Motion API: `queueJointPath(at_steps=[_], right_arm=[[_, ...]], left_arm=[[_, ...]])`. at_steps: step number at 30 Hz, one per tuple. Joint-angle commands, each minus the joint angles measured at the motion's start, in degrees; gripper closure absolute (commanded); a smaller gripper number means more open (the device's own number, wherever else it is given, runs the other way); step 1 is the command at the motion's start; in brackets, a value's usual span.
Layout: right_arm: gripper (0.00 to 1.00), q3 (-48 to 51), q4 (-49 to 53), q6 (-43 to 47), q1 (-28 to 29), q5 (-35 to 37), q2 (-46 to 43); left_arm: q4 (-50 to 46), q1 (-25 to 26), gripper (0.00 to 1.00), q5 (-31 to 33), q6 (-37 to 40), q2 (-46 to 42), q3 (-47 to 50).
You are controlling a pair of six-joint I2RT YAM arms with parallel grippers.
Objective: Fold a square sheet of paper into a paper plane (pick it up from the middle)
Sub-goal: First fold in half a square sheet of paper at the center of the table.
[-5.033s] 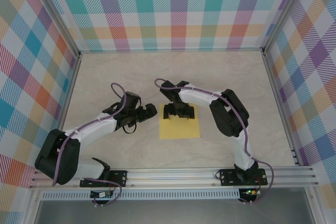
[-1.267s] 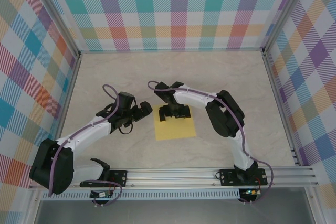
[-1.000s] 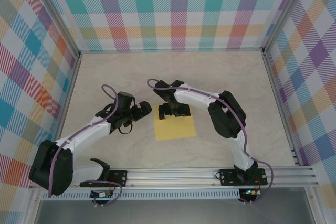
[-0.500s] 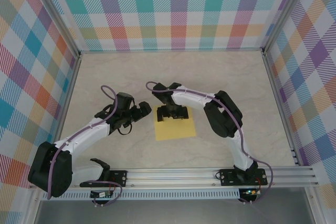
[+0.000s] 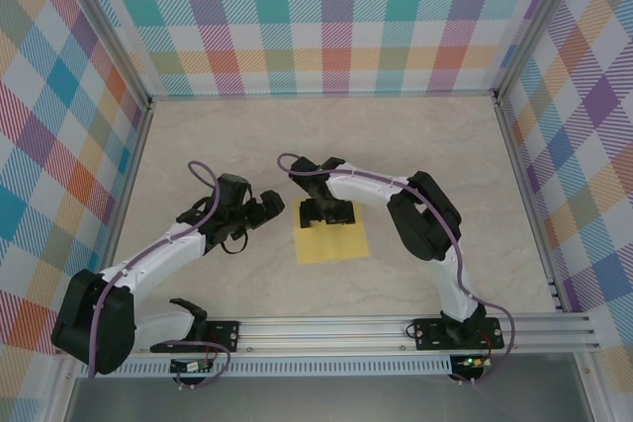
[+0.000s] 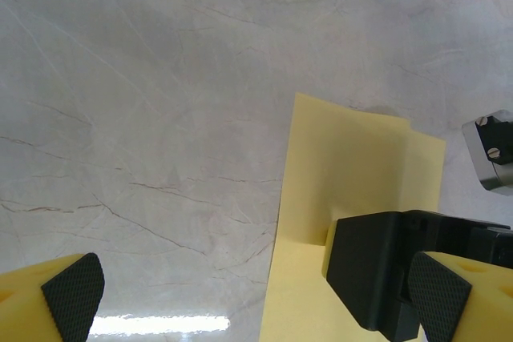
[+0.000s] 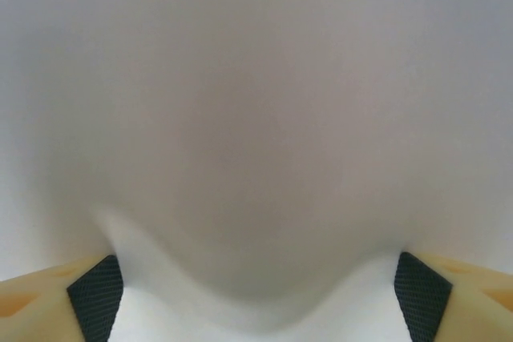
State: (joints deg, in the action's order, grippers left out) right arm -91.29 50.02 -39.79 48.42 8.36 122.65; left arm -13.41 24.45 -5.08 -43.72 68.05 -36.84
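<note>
Right tool (image 5: 327,214) gapes over the square sheet of paper (image 5: 333,244).

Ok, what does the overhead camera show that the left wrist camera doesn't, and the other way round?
Overhead gives: the left arm and right arm down to their bases, the checked walls, and the square sheet of paper with its full near edge. Left wrist gives: the left gripper close up, pads spread wide, and veins in the table. Both: the yellow sheet, with the right gripper over its middle.
</note>
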Motion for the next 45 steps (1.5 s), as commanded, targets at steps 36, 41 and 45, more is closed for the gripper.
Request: queueJointPath(at_steps=[36, 41, 45], right_arm=[[0.61, 22.6, -41.0, -7.7, -19.2, -50.1, -12.0], [0.55, 18.7, -28.1, 0.3, -19.7, -41.3, -10.5], [0.48, 17.9, -24.1, 2.3, -20.4, -37.7, -10.4]], left_arm=[[11.2, -4.8, 0.03, -19.5, -0.8, 15.5, -7.2], [11.3, -4.1, 0.08, -20.2, -0.3, 19.3, -8.6], [11.1, -2.6, 0.11, -20.5, 0.1, 22.1, -10.2]])
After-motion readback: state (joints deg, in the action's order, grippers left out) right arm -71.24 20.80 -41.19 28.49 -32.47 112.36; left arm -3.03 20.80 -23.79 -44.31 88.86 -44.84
